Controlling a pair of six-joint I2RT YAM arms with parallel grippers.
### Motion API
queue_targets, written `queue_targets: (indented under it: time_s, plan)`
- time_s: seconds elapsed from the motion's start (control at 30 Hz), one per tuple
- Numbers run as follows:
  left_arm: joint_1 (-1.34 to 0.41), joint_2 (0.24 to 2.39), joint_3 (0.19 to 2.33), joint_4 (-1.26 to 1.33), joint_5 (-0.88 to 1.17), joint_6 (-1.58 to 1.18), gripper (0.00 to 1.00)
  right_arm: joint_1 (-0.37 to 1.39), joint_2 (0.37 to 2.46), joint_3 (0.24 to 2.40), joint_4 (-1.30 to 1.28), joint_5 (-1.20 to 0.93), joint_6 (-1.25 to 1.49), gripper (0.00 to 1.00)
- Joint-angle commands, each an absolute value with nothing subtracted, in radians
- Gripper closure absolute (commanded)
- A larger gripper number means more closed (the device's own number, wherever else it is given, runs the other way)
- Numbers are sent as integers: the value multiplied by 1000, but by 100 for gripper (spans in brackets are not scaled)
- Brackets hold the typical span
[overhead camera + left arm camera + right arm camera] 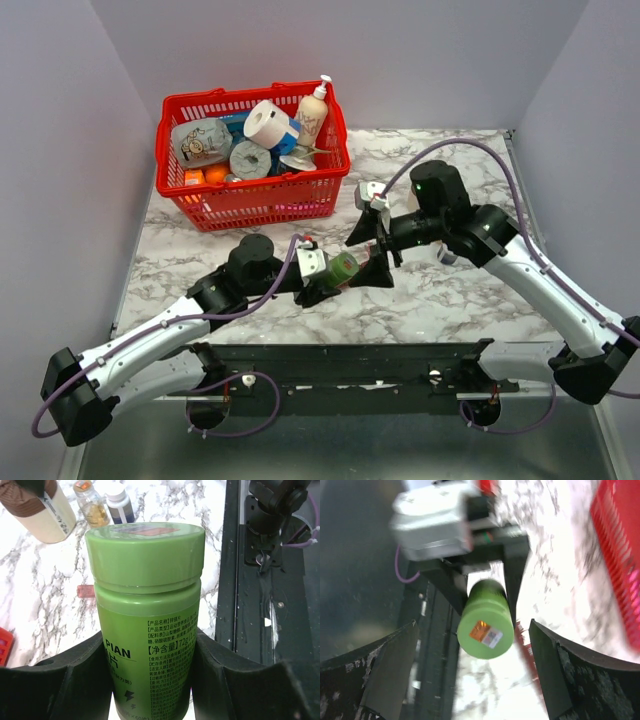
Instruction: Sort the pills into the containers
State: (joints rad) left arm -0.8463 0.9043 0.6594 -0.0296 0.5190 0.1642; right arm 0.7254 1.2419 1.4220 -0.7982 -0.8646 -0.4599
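Note:
My left gripper (pixel 328 278) is shut on a green pill bottle (pixel 343 268) with a green screw cap, holding it above the marble table. In the left wrist view the bottle (pixel 145 605) fills the space between both fingers (pixel 60 680). My right gripper (pixel 370 252) is open, with its fingers on either side of the bottle's cap (pixel 485 625) but apart from it. A dark red-brown strip, probably the pill organizer (pixel 526 650), lies on the table under the bottle and is mostly hidden. Its end shows in the left wrist view (pixel 85 591).
A red mesh basket (pixel 255 200) full of goods stands at the back left. A beige bottle with a brown band (pixel 37 507), a small amber bottle (pixel 91 502) and a dark white-capped bottle (pixel 119 502) stand beyond the green bottle. A black rail (pixel 350 365) runs along the near edge.

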Motion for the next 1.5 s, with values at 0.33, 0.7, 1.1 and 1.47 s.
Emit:
queue_targets:
  time_s: [0.33, 0.7, 1.1, 1.47]
  plan:
    - [-847, 884, 664, 23, 422, 149, 100, 721, 1273, 1278, -479, -690, 163, 1]
    - [-847, 896, 672, 9, 410, 152, 100, 742, 1282, 1315, -547, -693, 11, 33]
    - [-842, 884, 686, -71, 488, 238, 100, 814, 1422, 1621, -1011, -851, -562, 96]
    - [-825, 893, 684, -89, 607, 307, 100, 839, 1554, 1767, -1490, -793, -1575, 98]
